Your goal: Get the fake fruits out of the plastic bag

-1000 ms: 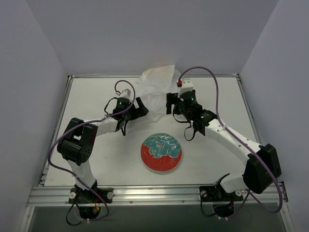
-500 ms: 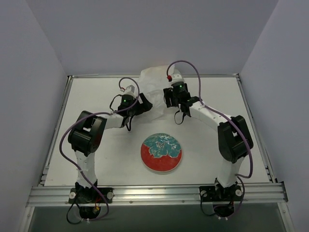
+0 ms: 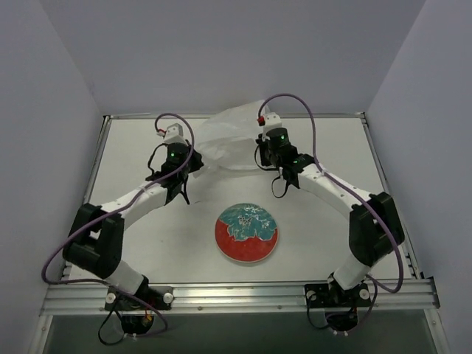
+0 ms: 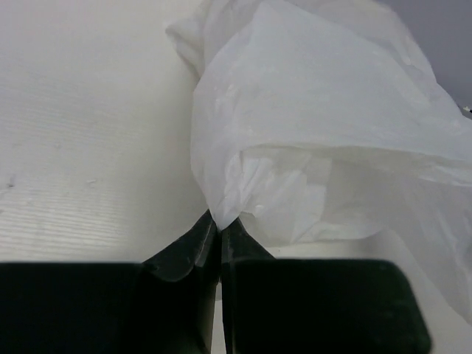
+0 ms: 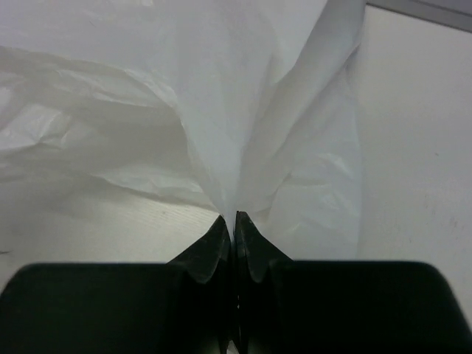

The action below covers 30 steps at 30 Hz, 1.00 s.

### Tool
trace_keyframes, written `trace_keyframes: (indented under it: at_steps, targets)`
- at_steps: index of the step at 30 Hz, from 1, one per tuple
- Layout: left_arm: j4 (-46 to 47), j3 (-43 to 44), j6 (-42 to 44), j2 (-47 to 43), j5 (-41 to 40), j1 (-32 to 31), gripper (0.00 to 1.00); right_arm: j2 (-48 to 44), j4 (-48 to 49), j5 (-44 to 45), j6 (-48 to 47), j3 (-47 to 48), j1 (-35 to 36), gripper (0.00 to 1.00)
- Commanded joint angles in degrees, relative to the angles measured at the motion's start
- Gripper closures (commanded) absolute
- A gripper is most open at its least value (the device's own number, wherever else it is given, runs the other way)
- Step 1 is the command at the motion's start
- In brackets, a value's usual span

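Observation:
The plastic bag (image 3: 228, 136) is a whitish wrinkled film at the back middle of the table, stretched between my two grippers. My left gripper (image 3: 196, 164) is shut on a pinch of film at the bag's left edge; in the left wrist view the gripper (image 4: 219, 220) has the film coming out of its closed tips and the bag (image 4: 317, 133) billows to the right. My right gripper (image 3: 259, 156) is shut on the bag's right edge; the right wrist view shows the gripper (image 5: 234, 215) with the bag (image 5: 221, 103) fanning up from it. The fake fruits are hidden.
A red-and-teal round plate (image 3: 246, 233) lies on the white table (image 3: 133, 221) in front of the bag, between the two arms. Grey walls close in the back and both sides. A metal rail (image 3: 236, 297) runs along the near edge.
Both grippers have gone from open to shut on the bag's film. The left gripper has pulled left and the bag now spreads wider and flatter between the two.

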Motion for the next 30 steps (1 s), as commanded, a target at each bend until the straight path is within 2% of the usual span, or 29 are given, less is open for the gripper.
trace_keyframes:
  at_steps: [1, 9, 12, 15, 21, 26, 30]
  targets:
    - [-6.82, -0.82, 4.26, -10.26, -9.14, -1.34, 0.98, -9.89, 3.58, -2.87, 3.30, -1.97, 0.72, 1.00]
    - [-17.82, -3.28, 7.70, -22.24, -16.54, -8.90, 0.98, -19.75, 3.22, -1.30, 6.11, -7.16, 0.72, 1.00]
    - [-22.74, -5.39, 6.92, -23.04, -17.59, -11.54, 0.98, -20.20, 3.13, 1.07, 7.08, -9.35, 0.46, 1.00]
    - [-24.50, -7.50, 6.48, -22.43, -19.87, -13.73, 0.98, -17.05, 4.10, 5.11, 7.96, -11.03, -0.94, 1.00]
    - [-25.91, -7.59, 6.12, -19.80, -22.86, -14.62, 0.98, -8.08, 11.28, 4.95, 11.12, -9.80, -7.79, 1.00]
    - [-21.88, -5.84, 7.79, -16.19, -23.48, -14.97, 0.98, -0.43, 12.80, 9.24, 10.25, -3.13, -8.42, 1.00]
    - [-16.44, -2.86, 9.46, -13.03, -22.96, -14.97, 0.98, -1.38, 12.79, 10.39, 10.25, -2.49, -8.24, 0.98]
